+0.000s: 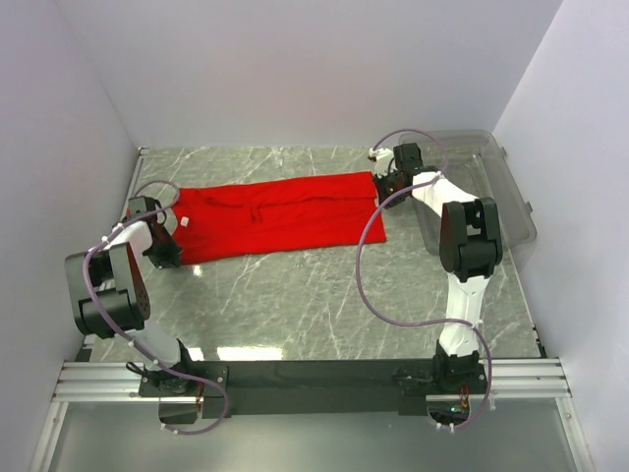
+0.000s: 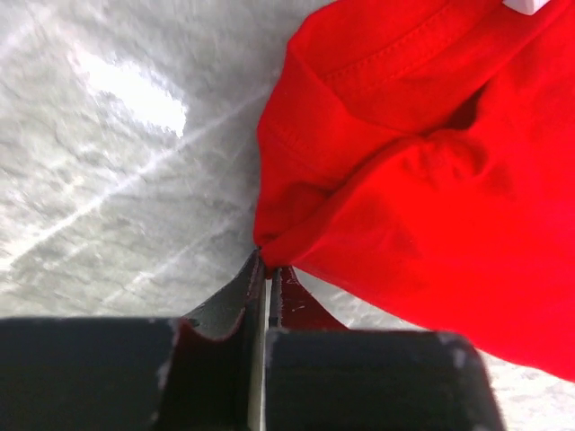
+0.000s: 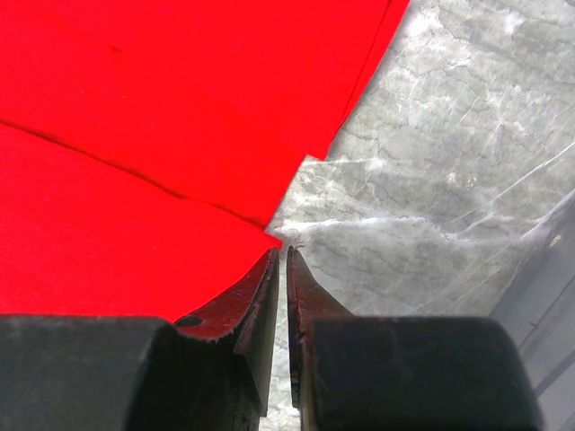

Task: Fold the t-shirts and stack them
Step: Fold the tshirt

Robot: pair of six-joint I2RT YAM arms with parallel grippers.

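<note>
The red t-shirt (image 1: 280, 216) lies as a long folded strip across the far half of the table, its small white neck label (image 1: 184, 222) at the left end. My left gripper (image 1: 169, 256) is at that left end. In the left wrist view it (image 2: 268, 262) is shut, with a bunched corner of the t-shirt (image 2: 404, 180) pinched at its tips. My right gripper (image 1: 383, 197) is at the shirt's right end. In the right wrist view it (image 3: 282, 253) is shut to a thin slit, and the corner of the flat t-shirt (image 3: 162, 135) touches the tip of one of its fingers (image 3: 256, 287).
A clear plastic bin (image 1: 482, 187) stands at the far right, just beyond my right gripper; its wall shows in the right wrist view (image 3: 548, 305). The grey marble table (image 1: 314, 295) runs to white walls at left, back and right.
</note>
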